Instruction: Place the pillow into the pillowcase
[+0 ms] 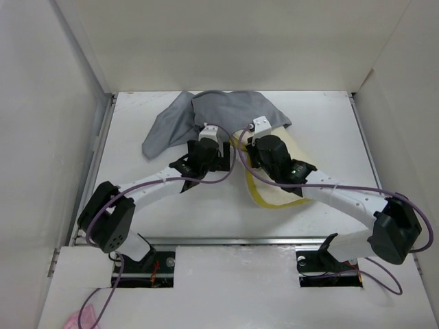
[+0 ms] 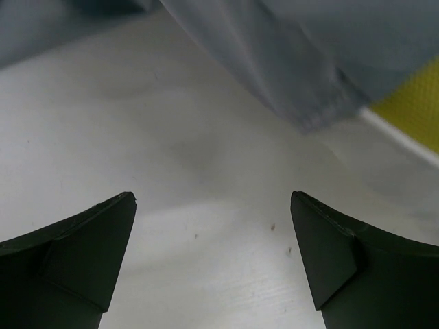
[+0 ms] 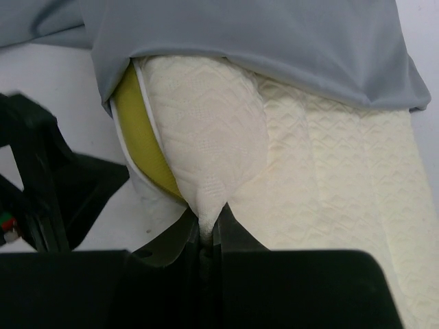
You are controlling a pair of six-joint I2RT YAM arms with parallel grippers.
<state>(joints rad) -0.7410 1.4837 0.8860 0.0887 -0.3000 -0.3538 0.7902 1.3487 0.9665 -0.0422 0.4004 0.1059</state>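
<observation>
The cream-yellow pillow (image 1: 291,154) lies right of centre, its far end under the grey pillowcase (image 1: 226,110). In the right wrist view the pillow (image 3: 329,171) has a yellow edge, and the pillowcase (image 3: 274,41) drapes over its top. My right gripper (image 3: 208,229) is shut on a pinched fold of the pillow's fabric near its left edge; in the top view it (image 1: 250,147) sits there. My left gripper (image 2: 212,205) is open and empty over bare table, just below the pillowcase hem (image 2: 322,113); in the top view it (image 1: 206,146) is at the pillowcase's near edge.
White walls close in the table (image 1: 206,212) on the left, right and back. The left part of the pillowcase (image 1: 164,130) lies crumpled towards the back left. A metal rail (image 1: 226,241) runs along the near edge. The two wrists are close together at the centre.
</observation>
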